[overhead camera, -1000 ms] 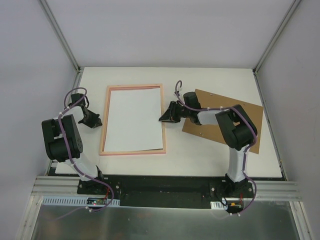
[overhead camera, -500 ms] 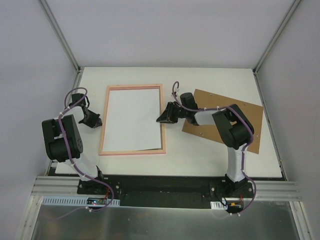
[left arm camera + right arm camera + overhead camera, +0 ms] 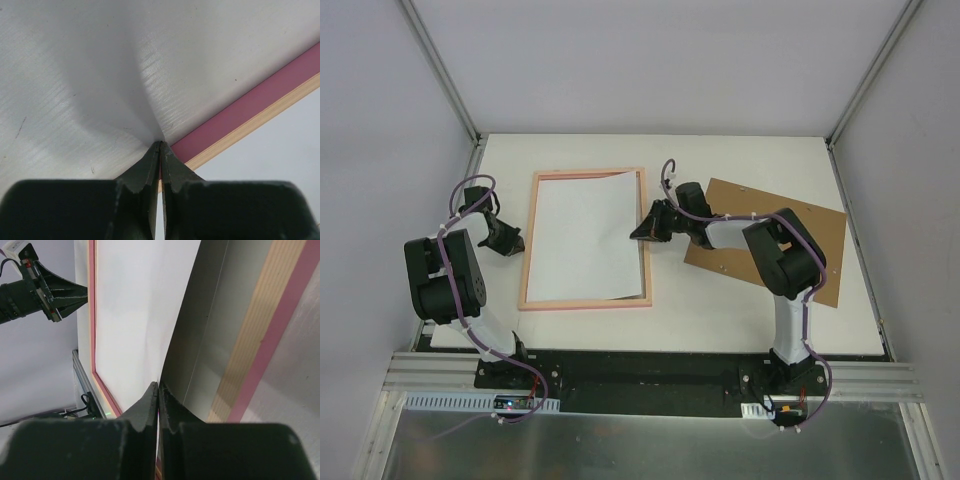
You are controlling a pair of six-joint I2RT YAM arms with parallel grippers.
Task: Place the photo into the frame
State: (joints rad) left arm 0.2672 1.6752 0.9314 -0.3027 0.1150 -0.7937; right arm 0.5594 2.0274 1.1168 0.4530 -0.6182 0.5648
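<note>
Right fingers (image 3: 147, 410) pinch the photo (image 3: 135, 315) by its edge; left fingers (image 3: 150, 170), pressed together, rest at the frame (image 3: 240, 112).

arms (image 3: 785, 260): black joints, white links | cables (image 3: 470, 185): purple, looped | left claw (image 3: 160, 145), right claw (image 3: 158, 385): dark tapered fingers

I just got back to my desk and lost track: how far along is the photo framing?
Mostly placed: the photo lies white side up inside the frame. In hand: the right hand is shut on the photo's right edge, which looks slightly raised. To do: seat that edge flat and let go. The left hand, shut, rests beside the frame's left rail.
</note>
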